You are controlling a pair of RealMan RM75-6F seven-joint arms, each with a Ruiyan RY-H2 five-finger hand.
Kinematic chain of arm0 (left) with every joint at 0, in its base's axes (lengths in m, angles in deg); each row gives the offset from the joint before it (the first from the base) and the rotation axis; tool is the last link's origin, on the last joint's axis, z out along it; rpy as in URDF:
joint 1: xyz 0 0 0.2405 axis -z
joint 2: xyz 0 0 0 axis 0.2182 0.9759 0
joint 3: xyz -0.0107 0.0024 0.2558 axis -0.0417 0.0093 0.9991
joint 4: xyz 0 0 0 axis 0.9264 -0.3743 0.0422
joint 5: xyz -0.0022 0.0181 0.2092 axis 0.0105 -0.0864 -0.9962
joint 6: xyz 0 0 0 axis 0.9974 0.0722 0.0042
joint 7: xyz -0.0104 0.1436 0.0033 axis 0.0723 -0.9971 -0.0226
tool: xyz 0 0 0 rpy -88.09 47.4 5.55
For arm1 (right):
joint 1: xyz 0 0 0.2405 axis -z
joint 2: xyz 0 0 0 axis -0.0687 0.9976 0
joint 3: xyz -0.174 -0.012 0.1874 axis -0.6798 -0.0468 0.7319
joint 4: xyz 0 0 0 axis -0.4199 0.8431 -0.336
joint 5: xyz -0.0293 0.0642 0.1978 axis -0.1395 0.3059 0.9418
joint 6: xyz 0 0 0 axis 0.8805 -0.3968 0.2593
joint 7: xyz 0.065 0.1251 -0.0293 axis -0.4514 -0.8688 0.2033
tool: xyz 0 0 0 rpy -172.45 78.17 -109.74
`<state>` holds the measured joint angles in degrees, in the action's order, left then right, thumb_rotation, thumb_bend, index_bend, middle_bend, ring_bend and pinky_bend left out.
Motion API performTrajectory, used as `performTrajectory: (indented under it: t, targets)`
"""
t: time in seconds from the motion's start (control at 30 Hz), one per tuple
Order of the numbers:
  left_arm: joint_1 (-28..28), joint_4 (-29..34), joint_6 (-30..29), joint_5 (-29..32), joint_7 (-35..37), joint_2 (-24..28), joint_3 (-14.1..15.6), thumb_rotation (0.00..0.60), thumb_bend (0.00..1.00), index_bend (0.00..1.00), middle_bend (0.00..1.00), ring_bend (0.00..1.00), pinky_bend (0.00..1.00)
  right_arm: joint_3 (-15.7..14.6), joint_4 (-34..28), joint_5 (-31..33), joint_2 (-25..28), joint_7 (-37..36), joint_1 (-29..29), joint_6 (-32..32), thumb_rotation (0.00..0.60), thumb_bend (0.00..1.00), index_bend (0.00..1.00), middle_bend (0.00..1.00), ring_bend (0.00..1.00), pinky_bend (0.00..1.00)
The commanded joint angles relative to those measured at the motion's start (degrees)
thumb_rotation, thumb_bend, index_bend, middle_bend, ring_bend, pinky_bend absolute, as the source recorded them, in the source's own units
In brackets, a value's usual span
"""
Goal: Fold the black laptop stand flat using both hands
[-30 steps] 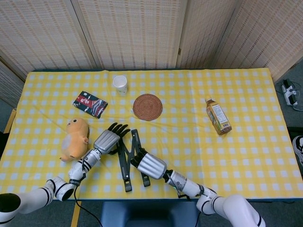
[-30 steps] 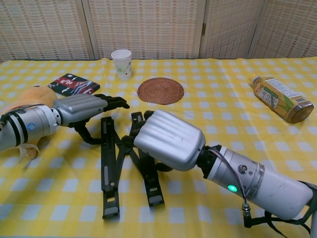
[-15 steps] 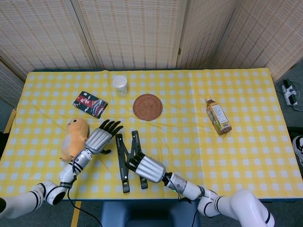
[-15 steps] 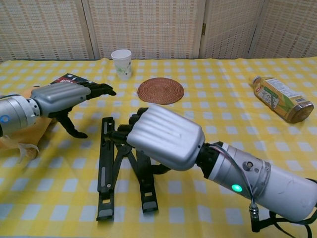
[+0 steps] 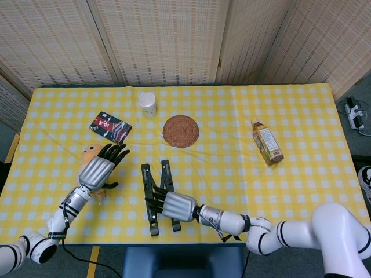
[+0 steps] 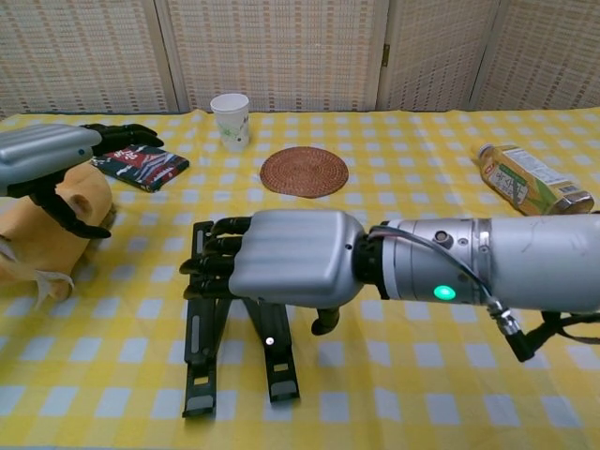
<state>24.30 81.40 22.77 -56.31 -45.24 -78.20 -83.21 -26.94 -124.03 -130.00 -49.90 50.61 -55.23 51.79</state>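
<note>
The black laptop stand (image 5: 146,177) (image 6: 199,354) lies on the yellow checked cloth near the front edge, its two long bars close together and nearly parallel. My right hand (image 5: 174,206) (image 6: 286,259) lies across its middle: the fingers curl over the left bar and the thumb hangs down beside the right bar, so the stand's centre is hidden. My left hand (image 5: 99,169) (image 6: 45,152) hovers off to the left, above the plush toy, fingers apart and holding nothing, well away from the stand.
An orange plush toy (image 5: 87,154) (image 6: 37,234) lies under the left hand. Behind are a dark snack packet (image 5: 110,127) (image 6: 141,159), a paper cup (image 5: 147,103) (image 6: 231,120) and a woven coaster (image 5: 181,131) (image 6: 304,172). A bottle (image 5: 267,142) (image 6: 534,187) lies at the right.
My left hand has drawn back left over the plush toy. My right hand has turned across the stand, whose bars now lie closer together.
</note>
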Motion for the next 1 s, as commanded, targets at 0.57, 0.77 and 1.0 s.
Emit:
performTrajectory:
  t: [0.57,0.77,1.0]
  targets:
    - [-2.0,-3.6,0.0,0.3,4.4,-0.5,0.3,0.600,0.20,0.00,0.00,0.00,0.00,0.1,8.0,3.2,-6.2,3.1,-6.8,7.0,0.600,0.15,0.00,0.00,0.00,0.00]
    - [-2.6,-4.0,-0.4,-0.1,5.1,-0.4,0.4,0.600,0.20,0.00,0.00,0.00,0.00,1.2,9.1,5.0,-8.2,3.7,-8.3,8.7,0.600,0.15,0.00,0.00,0.01,0.00]
    - [-3.1,-4.2,-0.3,-0.3,5.5,-0.3,0.6,0.600,0.20,0.00,0.00,0.00,0.00,2.5,7.7,8.9,-7.8,6.2,-10.2,11.3,0.600,0.15,0.00,0.00,0.01,0.00]
